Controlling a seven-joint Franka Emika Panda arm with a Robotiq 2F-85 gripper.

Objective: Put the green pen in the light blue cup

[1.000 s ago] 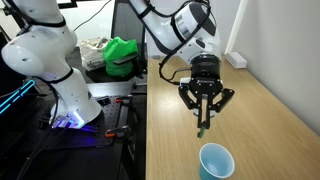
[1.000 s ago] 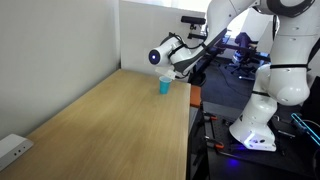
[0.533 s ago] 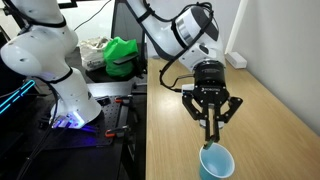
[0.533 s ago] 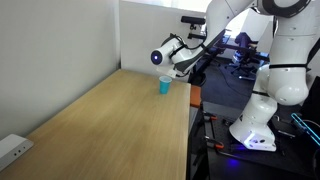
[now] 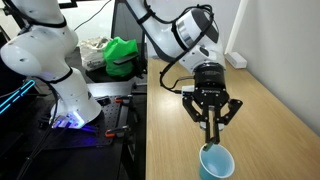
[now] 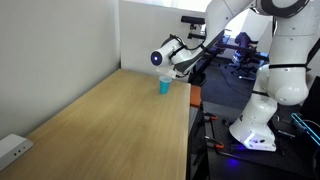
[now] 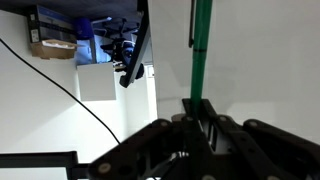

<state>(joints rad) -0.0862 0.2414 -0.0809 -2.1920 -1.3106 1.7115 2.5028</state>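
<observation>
The Robotiq gripper is pinching the green pen between narrowed fingers, and the pen is sticking straight out ahead of it with its long axis close to level. The light blue cup is standing upright near a corner of the wooden counter, close to the edge beside the robot base, and its open mouth is lying directly under and a touch past the pen tip, which is sitting well above the rim. The wrist view is showing the pen running straight out from between the fingers. In an exterior view the cup is just below the wrist. Compared with a second ago, the gripper is at the same height and nearer the cup; over the last half second it is barely moving.
</observation>
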